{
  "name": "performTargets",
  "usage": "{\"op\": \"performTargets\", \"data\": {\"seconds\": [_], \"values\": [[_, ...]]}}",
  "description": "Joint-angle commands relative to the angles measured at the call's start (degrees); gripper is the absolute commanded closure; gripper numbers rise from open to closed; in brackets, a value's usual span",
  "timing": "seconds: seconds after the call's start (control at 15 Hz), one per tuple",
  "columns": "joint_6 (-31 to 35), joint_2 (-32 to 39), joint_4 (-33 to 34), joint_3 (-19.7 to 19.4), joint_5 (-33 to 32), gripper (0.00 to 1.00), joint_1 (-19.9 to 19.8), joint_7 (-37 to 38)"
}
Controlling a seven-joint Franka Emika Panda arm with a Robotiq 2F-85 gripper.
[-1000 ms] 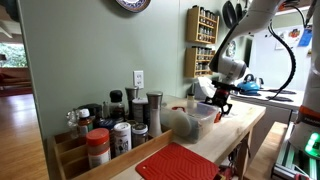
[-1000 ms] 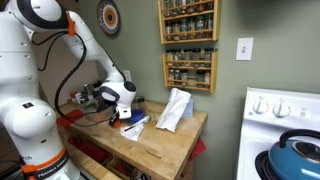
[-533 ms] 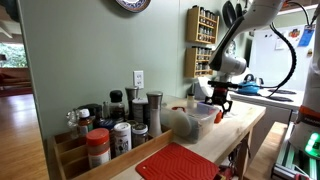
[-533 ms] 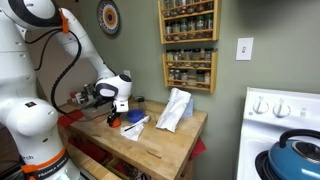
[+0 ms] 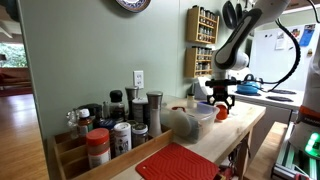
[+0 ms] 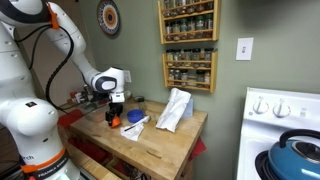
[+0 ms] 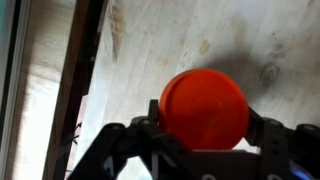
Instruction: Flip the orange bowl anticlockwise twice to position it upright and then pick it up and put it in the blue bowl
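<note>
The orange bowl fills the wrist view with its round flat base toward the camera, above the wooden counter. My gripper is shut on it, with a dark finger pressing each side. In both exterior views the gripper points down at the counter's far end, and the orange bowl shows at its fingertips, just over the wood. A small blue object, likely the blue bowl, lies on the counter right beside it. It is mostly out of the wrist view.
A clear lidded container and white crumpled bag sit mid-counter. Spice jars stand along the wall, and a flat red ribbed mat lies at the near end. A blue kettle is on the stove. A spice rack hangs above.
The wrist has turned and still points roughly down. The orange bowl has stayed at the fingertips.
</note>
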Motion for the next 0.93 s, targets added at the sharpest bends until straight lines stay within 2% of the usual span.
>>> {"op": "performTargets", "data": {"seconds": [0.0, 0.2, 0.33, 0.87], "values": [[-2.71, -3.05, -0.28, 1.89, -13.93, 0.51, -0.80, 13.98], [-4.30, -3.44, 0.52, 3.20, -20.41, 0.51, -0.67, 21.11], [-3.49, -2.31, 1.07, 3.74, -21.18, 0.51, -0.35, 22.86], [0.97, 0.39, 1.29, 4.43, -34.95, 0.51, -0.89, 37.65]]}}
